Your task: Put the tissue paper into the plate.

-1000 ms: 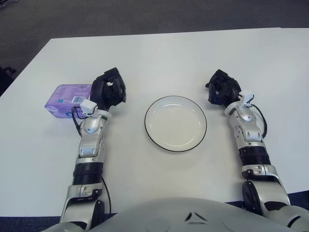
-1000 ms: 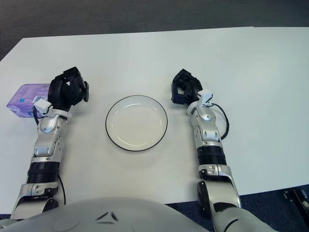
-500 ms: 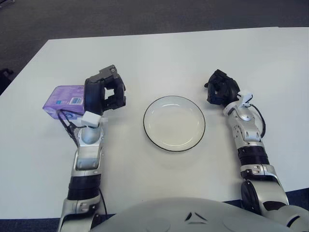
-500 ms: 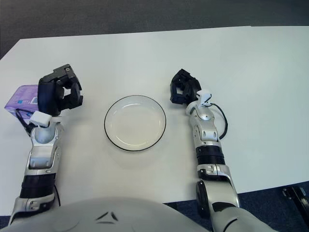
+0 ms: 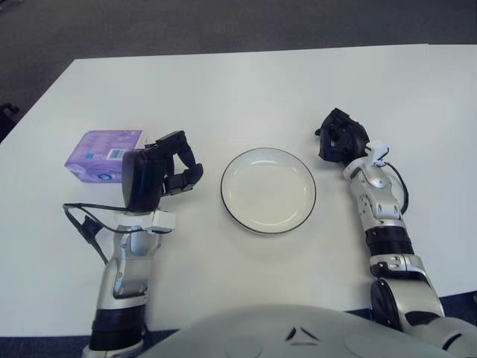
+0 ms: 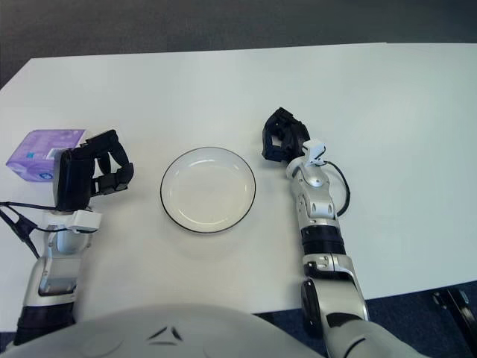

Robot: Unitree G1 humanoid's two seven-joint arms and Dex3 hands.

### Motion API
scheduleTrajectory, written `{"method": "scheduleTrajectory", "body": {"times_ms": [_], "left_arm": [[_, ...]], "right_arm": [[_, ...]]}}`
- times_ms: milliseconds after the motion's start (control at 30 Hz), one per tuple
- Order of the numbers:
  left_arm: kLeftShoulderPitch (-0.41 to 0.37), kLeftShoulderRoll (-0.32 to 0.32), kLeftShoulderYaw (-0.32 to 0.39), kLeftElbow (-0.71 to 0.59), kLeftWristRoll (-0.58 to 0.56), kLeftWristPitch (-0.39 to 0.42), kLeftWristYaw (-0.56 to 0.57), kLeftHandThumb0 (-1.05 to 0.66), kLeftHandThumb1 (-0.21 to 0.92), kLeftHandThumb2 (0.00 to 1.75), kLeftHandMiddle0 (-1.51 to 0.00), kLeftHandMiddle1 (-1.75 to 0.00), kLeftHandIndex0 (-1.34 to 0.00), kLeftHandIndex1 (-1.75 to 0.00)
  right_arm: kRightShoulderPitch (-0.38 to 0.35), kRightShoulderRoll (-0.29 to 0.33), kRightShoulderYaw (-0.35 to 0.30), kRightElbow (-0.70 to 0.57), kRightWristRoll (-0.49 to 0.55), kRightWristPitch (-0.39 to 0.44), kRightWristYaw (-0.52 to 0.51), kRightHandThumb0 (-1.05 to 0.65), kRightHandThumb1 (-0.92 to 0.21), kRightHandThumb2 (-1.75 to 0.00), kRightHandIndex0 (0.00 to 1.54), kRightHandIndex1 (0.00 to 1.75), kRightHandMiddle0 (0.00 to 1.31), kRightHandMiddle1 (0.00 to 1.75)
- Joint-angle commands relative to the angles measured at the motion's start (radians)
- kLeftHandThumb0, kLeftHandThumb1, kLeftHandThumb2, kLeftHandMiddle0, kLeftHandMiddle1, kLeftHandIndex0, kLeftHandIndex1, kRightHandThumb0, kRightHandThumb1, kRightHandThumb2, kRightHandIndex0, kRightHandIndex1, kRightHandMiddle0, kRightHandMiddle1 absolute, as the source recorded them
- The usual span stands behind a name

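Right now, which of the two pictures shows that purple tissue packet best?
The left eye view: the tissue packet sits well inside the picture, its whole top and label showing beside the raised left hand. In the right eye view it lies near the left border, with that hand crowding its right end.

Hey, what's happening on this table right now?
The robot's left hand is raised beside a purple tissue pack on the white table, fingers open, holding nothing. The pack lies left of the plate, which has nothing in it. The right hand rests idle to the plate's right.
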State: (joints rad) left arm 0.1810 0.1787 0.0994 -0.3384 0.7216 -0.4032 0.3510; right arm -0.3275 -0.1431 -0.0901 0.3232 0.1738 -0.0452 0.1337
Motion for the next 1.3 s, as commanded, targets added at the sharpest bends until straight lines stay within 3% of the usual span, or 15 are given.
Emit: {"method": "scheduleTrajectory", "body": {"times_ms": [0, 333, 467, 567, 633, 833, 933, 1033, 1267], "left_arm": [[0.023, 0.028, 0.020, 0.027, 0.078, 0.029, 0.042, -0.47, 0.64, 1.04, -1.38, -1.75, -1.10, -1.75], [0.037, 0.100, 0.063, 0.003, 0.195, 0.084, 0.090, -0.49, 0.66, 1.03, -1.26, -1.75, -0.97, -1.75], [0.039, 0.156, 0.096, 0.016, 0.240, 0.095, 0.117, -0.47, 0.43, 1.21, -1.12, -1.75, -0.66, -1.75], [0.047, 0.170, 0.103, 0.005, 0.280, 0.141, 0.101, -0.45, 0.45, 1.16, -0.94, -1.72, -0.56, -1.75], [0.052, 0.177, 0.109, -0.005, 0.294, 0.173, 0.084, -0.42, 0.58, 0.99, -0.68, -1.59, -0.44, -1.75], [0.041, 0.212, 0.122, 0.010, 0.273, 0.199, 0.087, -0.38, 0.76, 0.73, -0.40, -1.32, -0.30, -1.74], [0.029, 0.236, 0.121, 0.029, 0.285, 0.202, 0.099, -0.64, 0.86, 0.65, -0.33, -1.15, -0.23, -1.48], [0.027, 0.279, 0.125, 0.047, 0.309, 0.210, 0.095, -0.76, 0.83, 0.59, -0.18, -0.87, -0.09, -1.32], [0.049, 0.337, 0.141, 0.041, 0.330, 0.254, 0.053, -0.88, 0.84, 0.47, -0.05, -0.47, -0.01, -1.06]], "right_arm": [[0.129, 0.048, 0.005, 0.084, -0.003, 0.041, -0.008, -0.47, -0.34, -1.29, 1.26, 1.75, 0.60, 1.75], [0.130, 0.046, -0.001, 0.084, 0.001, 0.044, -0.002, -0.47, -0.34, -1.29, 1.26, 1.75, 0.60, 1.75], [0.129, 0.043, -0.003, 0.087, 0.001, 0.042, 0.004, -0.47, -0.34, -1.29, 1.26, 1.75, 0.60, 1.75], [0.128, 0.040, -0.005, 0.090, 0.001, 0.041, 0.011, -0.47, -0.34, -1.29, 1.26, 1.75, 0.60, 1.75], [0.127, 0.039, -0.005, 0.092, 0.001, 0.041, 0.016, -0.47, -0.34, -1.29, 1.26, 1.75, 0.60, 1.75], [0.124, 0.037, -0.010, 0.098, -0.001, 0.042, 0.019, -0.47, -0.34, -1.29, 1.26, 1.75, 0.59, 1.75], [0.123, 0.036, -0.012, 0.102, -0.001, 0.041, 0.021, -0.47, -0.34, -1.29, 1.26, 1.75, 0.59, 1.75], [0.122, 0.034, -0.013, 0.105, -0.002, 0.038, 0.025, -0.47, -0.34, -1.29, 1.26, 1.75, 0.59, 1.75], [0.120, 0.036, -0.018, 0.109, 0.001, 0.037, 0.033, -0.47, -0.34, -1.29, 1.26, 1.75, 0.59, 1.75]]}}
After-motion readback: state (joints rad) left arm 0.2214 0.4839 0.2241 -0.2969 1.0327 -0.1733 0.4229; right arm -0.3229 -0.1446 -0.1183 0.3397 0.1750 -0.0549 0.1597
